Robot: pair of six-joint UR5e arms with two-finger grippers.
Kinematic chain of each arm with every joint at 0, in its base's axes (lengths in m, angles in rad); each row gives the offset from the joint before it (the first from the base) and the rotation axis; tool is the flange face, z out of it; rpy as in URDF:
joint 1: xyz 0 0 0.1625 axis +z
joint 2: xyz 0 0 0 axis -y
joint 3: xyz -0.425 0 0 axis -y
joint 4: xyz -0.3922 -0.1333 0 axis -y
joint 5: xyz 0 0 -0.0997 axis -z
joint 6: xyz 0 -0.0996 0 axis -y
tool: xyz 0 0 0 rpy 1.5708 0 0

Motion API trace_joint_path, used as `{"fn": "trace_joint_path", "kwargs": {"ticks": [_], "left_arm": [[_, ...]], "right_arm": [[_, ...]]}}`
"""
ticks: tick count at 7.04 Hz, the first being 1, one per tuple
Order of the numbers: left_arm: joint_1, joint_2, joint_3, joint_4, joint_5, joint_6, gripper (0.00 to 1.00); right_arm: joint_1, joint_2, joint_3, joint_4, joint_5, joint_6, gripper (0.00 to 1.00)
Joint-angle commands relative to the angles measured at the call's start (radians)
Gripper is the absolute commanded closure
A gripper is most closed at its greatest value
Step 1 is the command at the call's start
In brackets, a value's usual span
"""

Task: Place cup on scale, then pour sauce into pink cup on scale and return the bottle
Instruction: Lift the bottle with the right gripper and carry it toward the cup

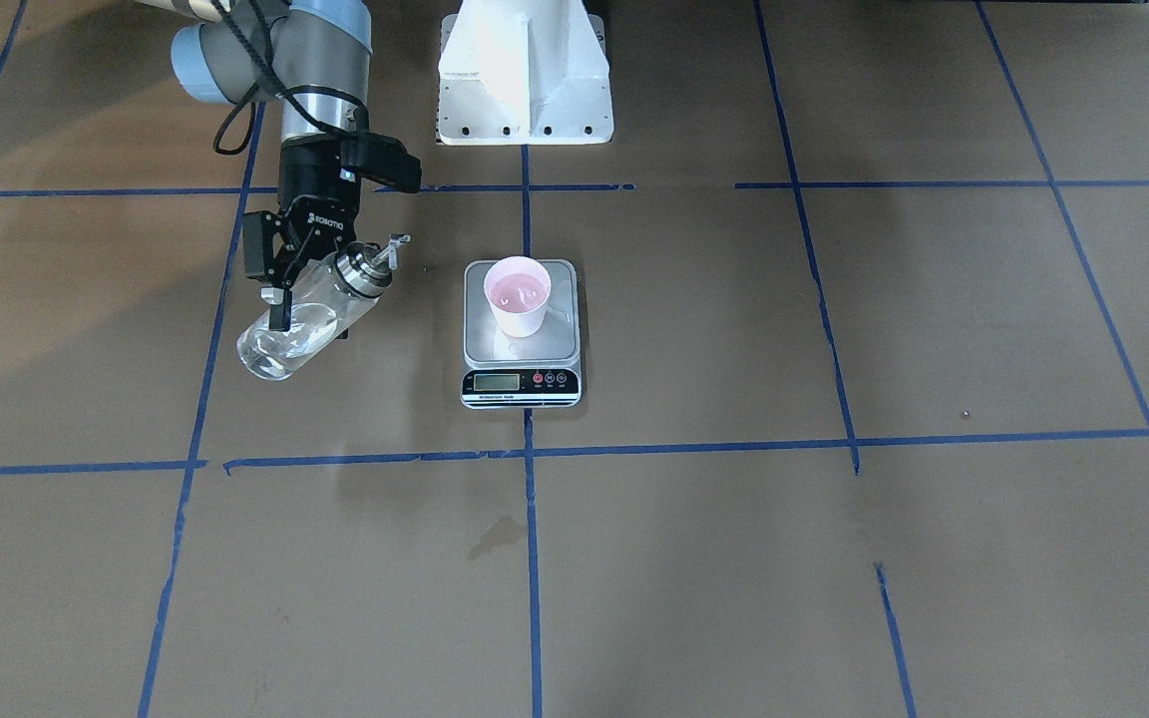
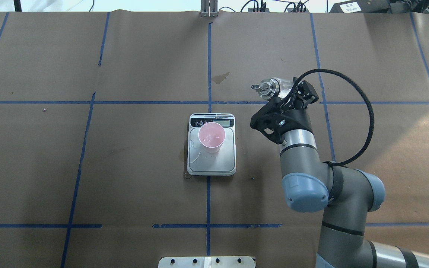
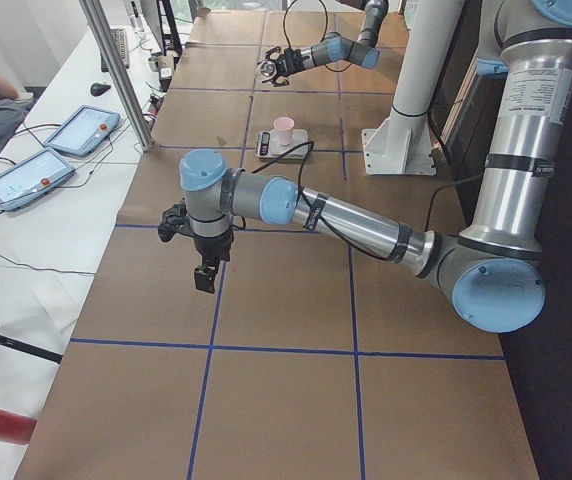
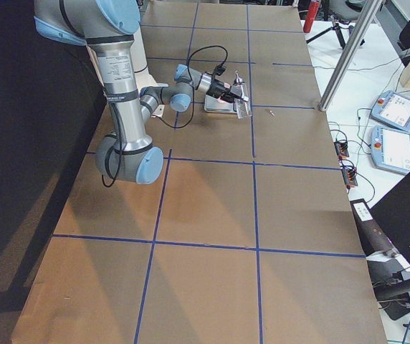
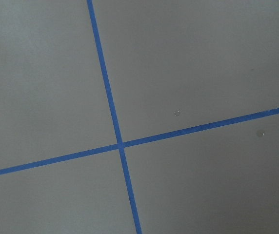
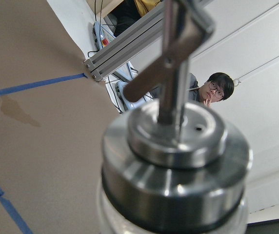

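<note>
The pale pink cup (image 1: 518, 295) stands upright on the scale's steel platform (image 1: 555, 344), seen also from overhead as cup (image 2: 211, 137) on scale (image 2: 222, 163). My right gripper (image 1: 307, 317) is shut on the clear glass bottle (image 1: 273, 351) and holds it tilted above the table beside the scale, with the silver collar (image 1: 365, 269) and spout towards the cup. The overhead view shows the bottle (image 2: 270, 88) ahead of the right gripper (image 2: 292, 95). The right wrist view shows the collar (image 6: 176, 165) close up. The sauce is visible. My left gripper (image 3: 204, 272) hangs far off; it is empty, but I cannot tell whether it is open or closed.
The white robot base (image 1: 525, 70) stands behind the scale. A dark stain (image 1: 497, 534) marks the brown paper in front of it. Blue tape lines cross the table. An operator and tablets (image 3: 76, 130) are at a side desk beyond the table's edge.
</note>
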Motion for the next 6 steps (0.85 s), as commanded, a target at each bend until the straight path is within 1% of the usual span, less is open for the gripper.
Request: {"fn": "trace_joint_path", "kwargs": {"ticks": [1, 2, 3, 4, 5, 6], "left_arm": [[-0.013, 0.027, 0.027, -0.026, -0.008, 0.011, 0.00], [-0.013, 0.065, 0.055, -0.097, -0.008, 0.078, 0.00], [-0.014, 0.076, 0.088, -0.150, -0.007, 0.141, 0.00], [-0.014, 0.073, 0.096, -0.153, 0.000, 0.142, 0.00], [-0.014, 0.073, 0.106, -0.153, 0.001, 0.142, 0.00], [-0.014, 0.071, 0.109, -0.153, 0.001, 0.142, 0.00]], "right_arm": [[-0.069, 0.005, -0.012, -0.113, -0.116, -0.002, 1.00], [-0.078, 0.006, -0.035, -0.125, -0.151, -0.006, 1.00], [-0.086, 0.006, -0.050, -0.161, -0.191, -0.050, 1.00], [-0.086, 0.008, -0.051, -0.178, -0.229, -0.104, 1.00], [-0.086, 0.012, -0.052, -0.181, -0.248, -0.162, 1.00], [-0.088, 0.029, -0.052, -0.199, -0.285, -0.249, 1.00]]}}
